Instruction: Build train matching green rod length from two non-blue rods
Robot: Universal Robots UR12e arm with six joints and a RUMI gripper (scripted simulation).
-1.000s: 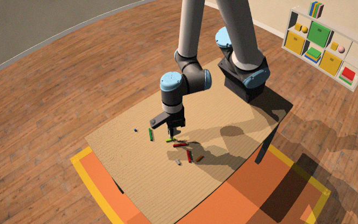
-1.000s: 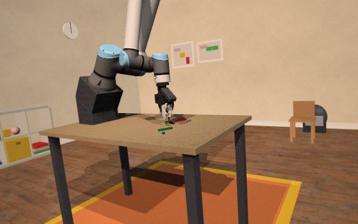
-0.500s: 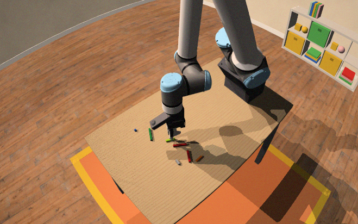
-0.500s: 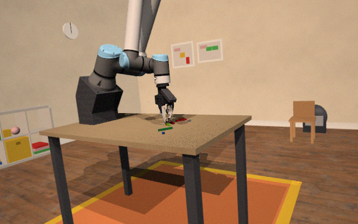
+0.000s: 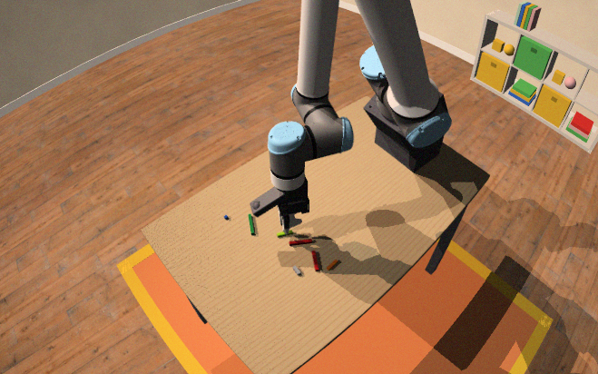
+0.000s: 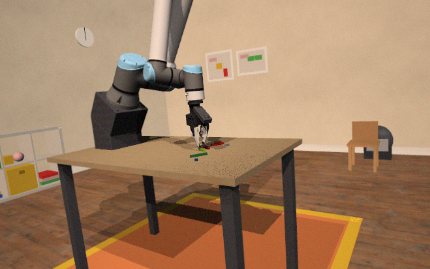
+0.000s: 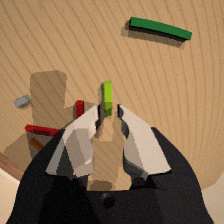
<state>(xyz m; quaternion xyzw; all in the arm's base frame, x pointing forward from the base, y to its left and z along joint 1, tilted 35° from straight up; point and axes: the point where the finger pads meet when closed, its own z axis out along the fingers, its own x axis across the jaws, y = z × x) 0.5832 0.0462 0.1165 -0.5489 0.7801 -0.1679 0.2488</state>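
Note:
The green rod (image 5: pixel 251 224) lies flat on the table, left of my gripper; it also shows in the wrist view (image 7: pixel 160 28). The lime rod (image 5: pixel 282 233) lies flat on the table, and in the wrist view (image 7: pixel 107 97) its near end sits between my fingertips. My gripper (image 5: pixel 284 227) is low over that end, and its fingers are narrowly open on either side of it. Two red rods (image 5: pixel 300 241) (image 5: pixel 315 260), an orange rod (image 5: pixel 333 264) and a grey rod (image 5: pixel 297 270) lie apart to the front right. A small blue rod (image 5: pixel 226 217) lies far left.
The arm's base (image 5: pixel 406 134) stands at the table's back corner. The nearer red rod (image 7: pixel 79 109) lies close beside my left finger. A shelf (image 5: pixel 547 79) with boxes stands away from the table.

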